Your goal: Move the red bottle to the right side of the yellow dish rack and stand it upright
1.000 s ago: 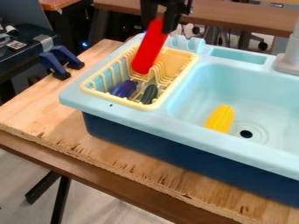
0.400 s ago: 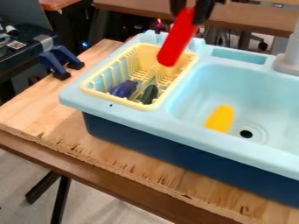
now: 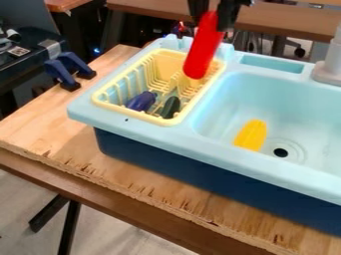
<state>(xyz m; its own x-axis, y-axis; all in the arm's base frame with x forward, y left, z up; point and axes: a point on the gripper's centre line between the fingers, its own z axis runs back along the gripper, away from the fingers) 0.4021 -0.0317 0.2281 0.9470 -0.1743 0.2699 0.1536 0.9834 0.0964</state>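
At the top edge of the camera view, the black gripper [image 3: 214,16] is shut on the upper end of a long red object [image 3: 202,50]. The red object hangs tilted, its lower end in front of the back right part of the yellow dish rack [image 3: 101,102]. In the rack's front part lie a purple object [image 3: 141,101] and a dark green object [image 3: 170,107], side by side. A yellow object [image 3: 251,135] rests in the sink basin, left of the drain.
The light blue sink [image 3: 220,149] stands on a wooden tabletop [image 3: 50,130]. A grey faucet [image 3: 329,62] rises at the right edge. Blue and black clamps [image 3: 69,71] sit at the table's left edge.
The gripper has moved right with the red object, from over the rack's middle toward its back right. Since the middle frame it has shifted slightly left and down.
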